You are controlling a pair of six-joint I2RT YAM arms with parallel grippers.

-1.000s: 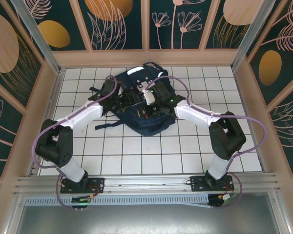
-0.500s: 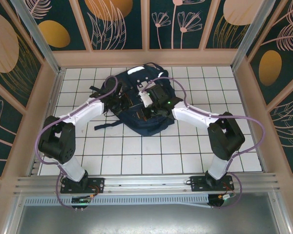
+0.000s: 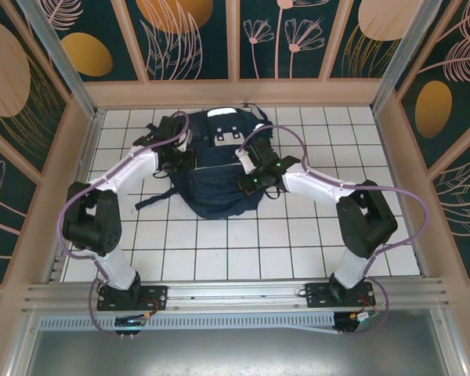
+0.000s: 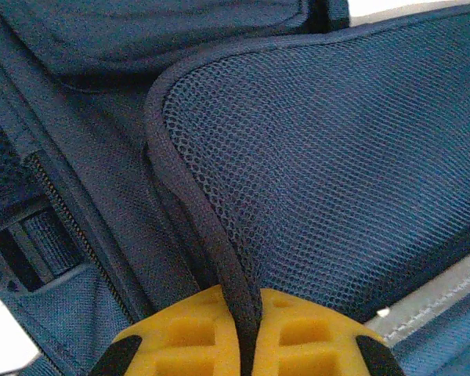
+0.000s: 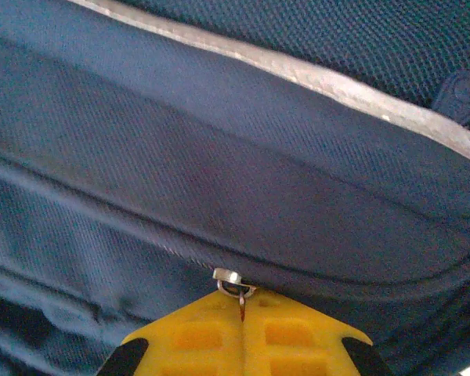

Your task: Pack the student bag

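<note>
The student bag (image 3: 216, 186), navy blue with white-grey patches, lies at the back middle of the tiled table. My left gripper (image 3: 175, 160) sits at its left side. In the left wrist view the yellow fingers (image 4: 180, 333) are shut on the dark bound edge (image 4: 180, 168) of the bag's mesh side pocket (image 4: 337, 141). My right gripper (image 3: 247, 182) rests on the bag's right front. In the right wrist view it (image 5: 240, 309) is shut on a small metal zipper pull (image 5: 235, 283), under a curved seam of the bag (image 5: 219, 172).
A dark strap (image 3: 152, 200) trails from the bag's left front onto the white tiles (image 3: 219, 251). Wooden walls (image 3: 74, 157) close in the table on three sides. A metal rail (image 3: 235, 294) runs along the near edge by the arm bases.
The left gripper has closed on the mesh pocket's edge and moved up and left. The bag has turned straighter, and its dark opening between the grippers no longer shows.
</note>
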